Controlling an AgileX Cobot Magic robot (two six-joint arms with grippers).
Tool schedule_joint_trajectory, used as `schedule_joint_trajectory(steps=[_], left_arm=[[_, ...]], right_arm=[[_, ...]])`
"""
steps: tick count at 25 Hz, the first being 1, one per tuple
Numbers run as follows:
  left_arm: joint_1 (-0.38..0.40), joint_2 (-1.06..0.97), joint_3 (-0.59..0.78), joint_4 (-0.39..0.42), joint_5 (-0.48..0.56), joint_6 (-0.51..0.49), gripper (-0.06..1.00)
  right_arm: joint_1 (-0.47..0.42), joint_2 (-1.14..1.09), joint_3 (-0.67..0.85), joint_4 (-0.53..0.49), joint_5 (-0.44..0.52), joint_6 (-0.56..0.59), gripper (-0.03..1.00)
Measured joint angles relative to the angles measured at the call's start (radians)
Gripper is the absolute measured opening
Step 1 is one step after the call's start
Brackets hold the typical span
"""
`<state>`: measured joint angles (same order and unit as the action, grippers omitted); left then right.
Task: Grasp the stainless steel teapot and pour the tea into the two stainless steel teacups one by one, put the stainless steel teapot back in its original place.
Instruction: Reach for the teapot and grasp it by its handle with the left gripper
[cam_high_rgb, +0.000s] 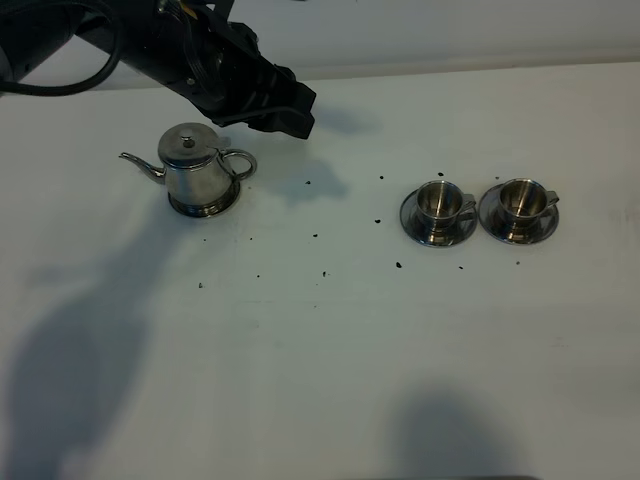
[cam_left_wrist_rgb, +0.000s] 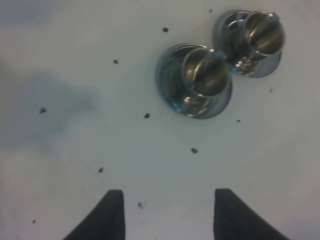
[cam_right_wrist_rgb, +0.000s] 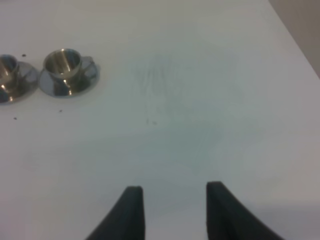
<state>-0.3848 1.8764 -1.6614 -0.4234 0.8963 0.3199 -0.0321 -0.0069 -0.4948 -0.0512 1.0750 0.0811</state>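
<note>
On the white counter (cam_high_rgb: 330, 380), our left pincer (cam_left_wrist_rgb: 167, 215) hovers just beyond the pot on its handle side, jaws apart and empty. The right pincer (cam_right_wrist_rgb: 175, 210) is also apart and empty. The shiny stainless steel teapot with domed knobbed lid (cam_high_rgb: 198, 172) sits on its saucer at far left. We judge it rigid, slick and heavier if full, so take the loop handle (cam_high_rgb: 252, 160), not the body. The inner steel teacup (cam_high_rgb: 440, 200) and outer steel teacup (cam_high_rgb: 522, 198) stand on saucers side by side to the right.

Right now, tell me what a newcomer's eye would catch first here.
The shiny steel teapot stands on a saucer at the table's left, the dark left gripper hovering beyond it. At right, two steel teacups sit side by side on saucers, black specks scattered between.
</note>
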Motion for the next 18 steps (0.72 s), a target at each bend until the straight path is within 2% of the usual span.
schedule_joint_trajectory(steps=[4,8,11,18], left_arm=[[-0.040,0.044,-0.110,0.123,0.079,-0.089,0.44],[-0.123,0.143,-0.295,0.285,0.191,-0.207,0.44],[-0.162,0.232,-0.452,0.369,0.281,-0.267,0.44],[-0.169,0.457,-0.749,0.496,0.292,-0.388,0.44]], right_arm=[[0.000,0.000,0.000,0.000,0.000,0.000,0.29],[0.000,0.000,0.000,0.000,0.000,0.000,0.29],[0.000,0.000,0.000,0.000,0.000,0.000,0.29],[0.000,0.000,0.000,0.001,0.000,0.000,0.29]])
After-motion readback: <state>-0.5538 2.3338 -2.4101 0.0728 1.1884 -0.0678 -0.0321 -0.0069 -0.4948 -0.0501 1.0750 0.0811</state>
